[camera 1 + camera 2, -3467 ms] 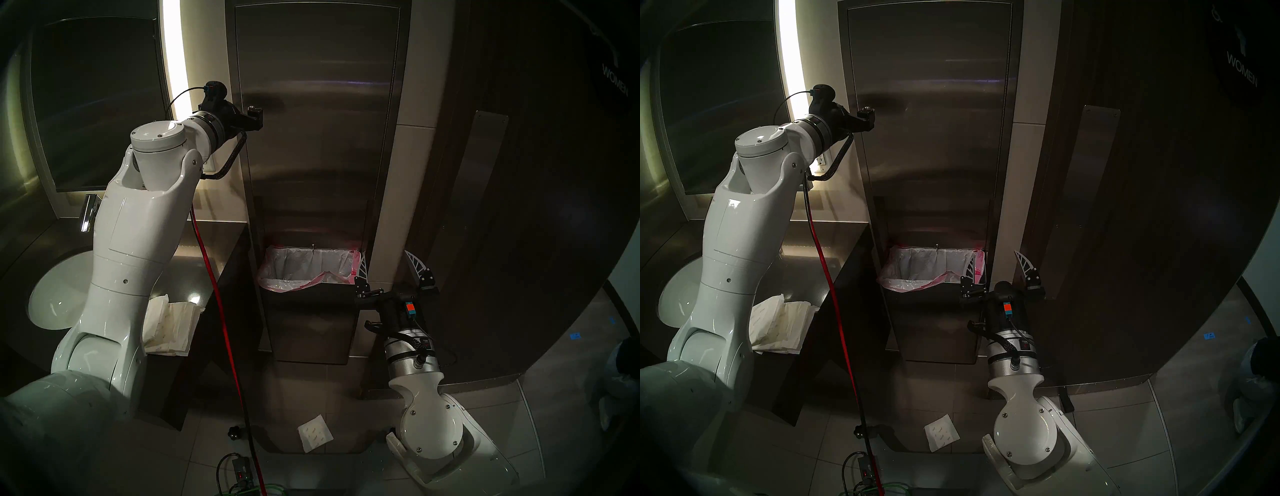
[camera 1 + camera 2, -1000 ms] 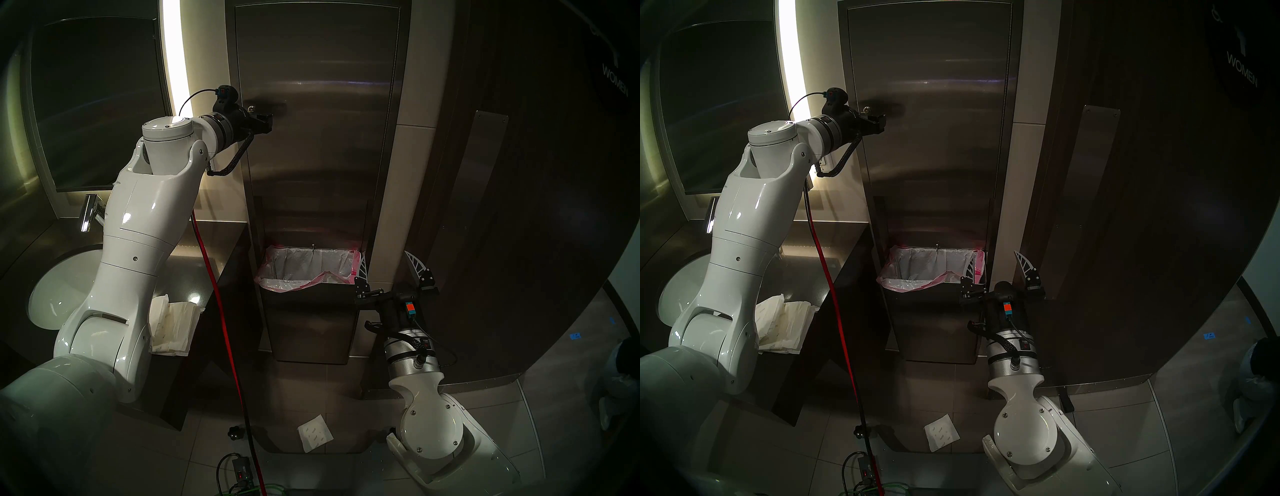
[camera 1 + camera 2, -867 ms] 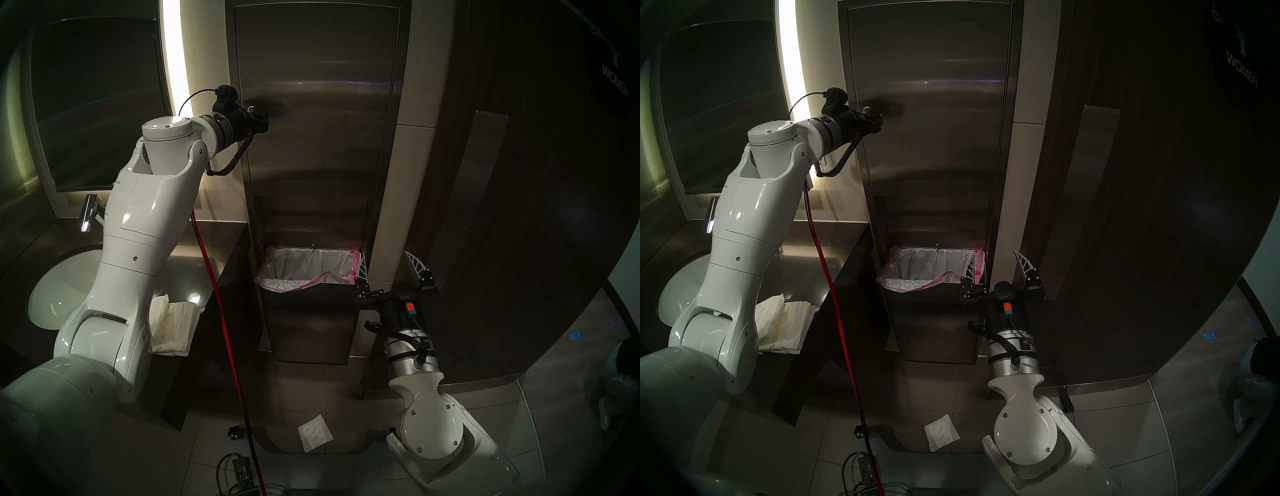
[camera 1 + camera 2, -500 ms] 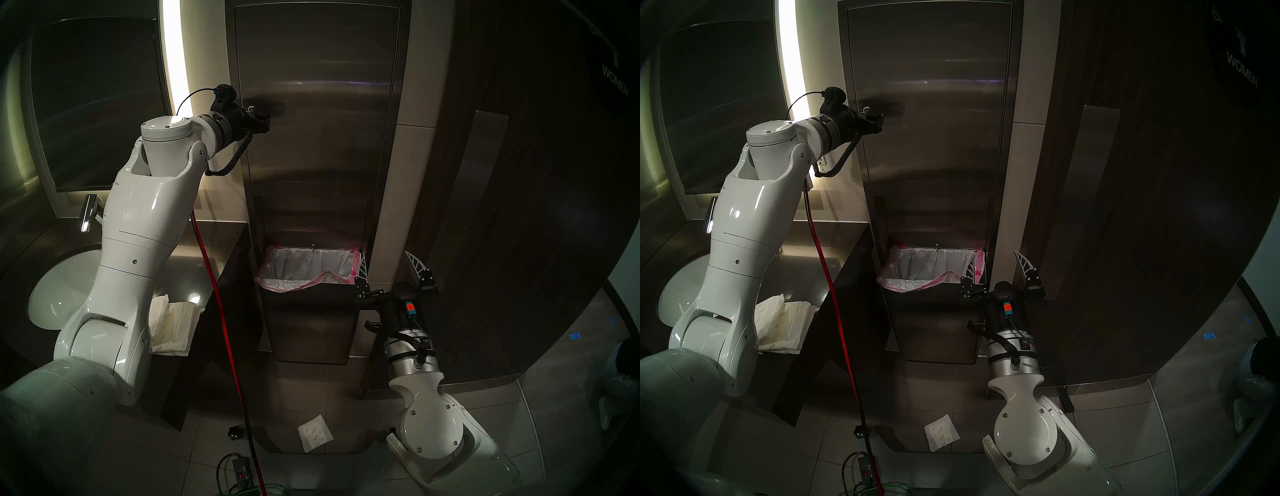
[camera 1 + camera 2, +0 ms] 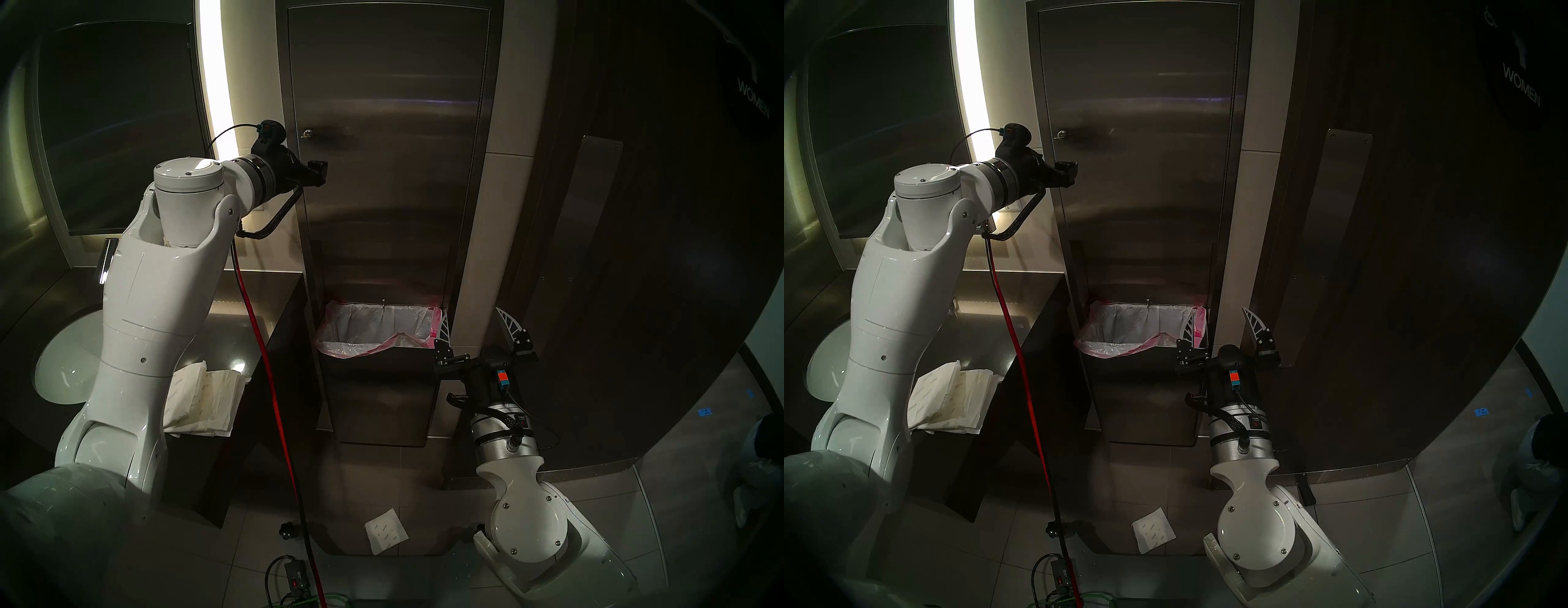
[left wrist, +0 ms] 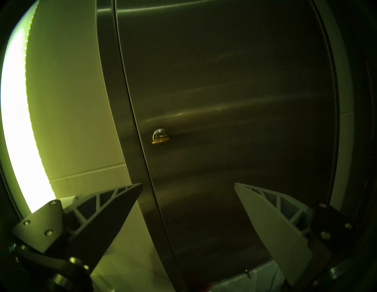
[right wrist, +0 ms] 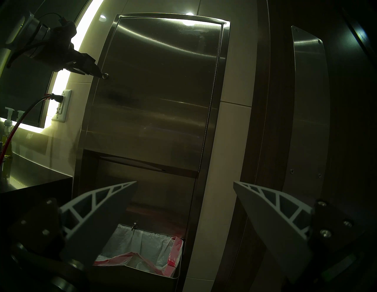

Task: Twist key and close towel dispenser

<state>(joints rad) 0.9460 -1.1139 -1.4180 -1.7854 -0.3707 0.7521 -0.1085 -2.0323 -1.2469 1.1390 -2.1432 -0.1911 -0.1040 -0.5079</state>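
Note:
The towel dispenser (image 5: 390,170) is a tall brushed-steel wall cabinet, and its long door lies flush in the frame. The small brass key (image 5: 306,134) sits in the round lock at the door's left edge. In the left wrist view the key's (image 6: 160,140) bow lies flat. My left gripper (image 5: 323,170) is open and empty, a little below the key and not touching it; its fingers (image 6: 122,195) are spread wide. My right gripper (image 5: 475,329) is open and empty, low beside the bin section's pink-edged liner (image 5: 377,327).
A counter with a sink (image 5: 63,365) and a stack of paper towels (image 5: 208,399) is on the left under a dark mirror (image 5: 114,127). A red cable (image 5: 271,382) hangs before the counter. One towel (image 5: 386,530) lies on the floor. A dark door with a push plate (image 5: 594,237) stands on the right.
My left gripper was at the key; it has since opened and drawn back down and left, clear of the lock. The right arm has not moved.

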